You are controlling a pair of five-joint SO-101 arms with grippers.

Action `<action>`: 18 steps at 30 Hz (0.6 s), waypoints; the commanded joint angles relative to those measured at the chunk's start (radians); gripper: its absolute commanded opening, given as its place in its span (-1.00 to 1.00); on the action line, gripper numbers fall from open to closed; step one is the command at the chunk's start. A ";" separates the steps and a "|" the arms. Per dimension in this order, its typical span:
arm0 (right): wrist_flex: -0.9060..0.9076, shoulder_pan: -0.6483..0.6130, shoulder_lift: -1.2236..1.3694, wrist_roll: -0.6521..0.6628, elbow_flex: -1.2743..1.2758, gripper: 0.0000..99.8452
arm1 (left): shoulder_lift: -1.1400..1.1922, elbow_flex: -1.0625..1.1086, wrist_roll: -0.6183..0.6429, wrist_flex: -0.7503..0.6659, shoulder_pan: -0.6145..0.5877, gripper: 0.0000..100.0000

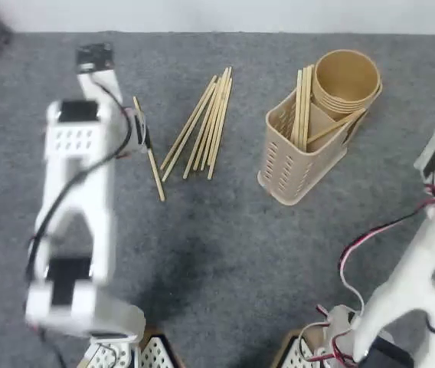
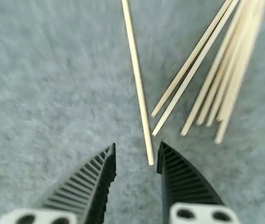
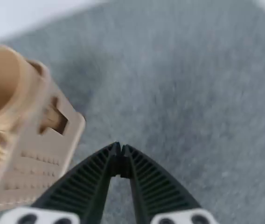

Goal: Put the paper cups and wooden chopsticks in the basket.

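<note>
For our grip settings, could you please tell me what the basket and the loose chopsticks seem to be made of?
The basket: looks like moulded matte beige plastic, given its regular rows of slots. The loose chopsticks: apparently bare pale wood or bamboo, matte and straight; grain too fine to see.

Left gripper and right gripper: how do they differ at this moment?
The left gripper is open; the right gripper is shut, holding nothing. The left gripper points at the end of the single chopstick; the right gripper sits beside the basket. Both are black and ridged, over the grey mat.
</note>
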 commanded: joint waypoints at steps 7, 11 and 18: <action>-0.538 0.016 -0.025 -0.075 0.634 -0.98 | 0.746 -0.742 0.095 0.109 0.005 -0.70; -0.631 -0.061 -0.025 -0.078 0.727 -0.98 | 0.925 -1.004 0.112 0.184 0.012 -0.70; -0.690 -0.157 -0.025 -0.077 0.776 -0.98 | 1.212 -1.336 0.130 0.290 0.006 -0.70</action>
